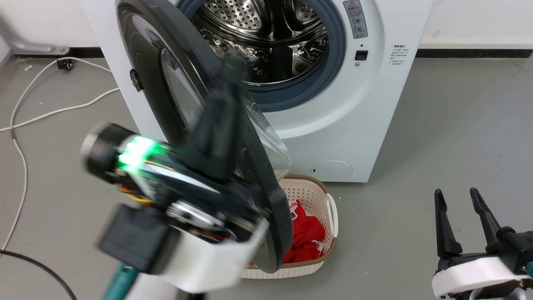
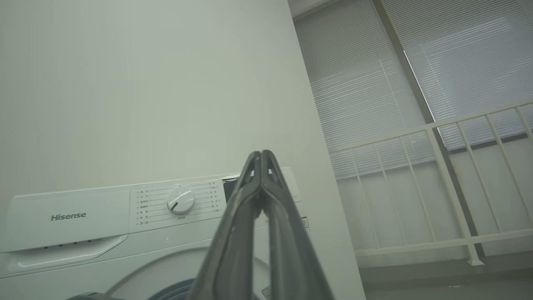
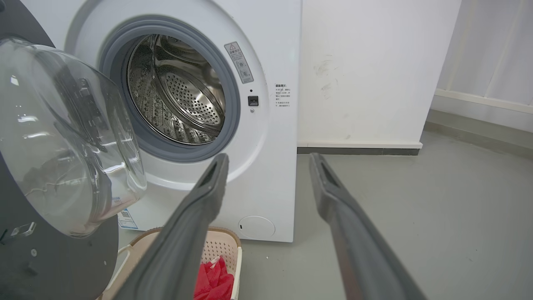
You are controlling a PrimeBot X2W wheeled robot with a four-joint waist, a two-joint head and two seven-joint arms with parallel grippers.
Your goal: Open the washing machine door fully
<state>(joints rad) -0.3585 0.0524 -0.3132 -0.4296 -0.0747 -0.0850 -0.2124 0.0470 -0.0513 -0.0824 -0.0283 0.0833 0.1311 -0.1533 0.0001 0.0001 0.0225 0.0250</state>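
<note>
Two grippers share the head view with a white front-loading washing machine (image 1: 354, 116), which fills the 12 o'clock area, its steel drum (image 1: 266, 37) exposed. The washing machine door (image 1: 145, 71), round and glossy black, stands swung out from the 11 o'clock side and runs down toward 6 o'clock, seen nearly edge-on and only partly open. The left gripper (image 1: 230, 77), blurred, sits at the centre of the view right over the door's rim, pointing toward 12 o'clock; whether it touches the door cannot be told. From the left wrist camera its fingers (image 2: 237, 216) are pressed together with nothing between them, aimed at the machine's control panel (image 2: 154, 200). The right gripper (image 1: 456, 192) rests at 4 o'clock, well apart from the door, fingers spread and empty. From the right wrist camera the door's clear glass bowl (image 3: 62, 137) lies at 9 o'clock of those fingers. A cream basket (image 1: 331, 208) holding red cloth (image 1: 308, 233) sits at 6 o'clock, partly behind the door's lower edge.
</note>
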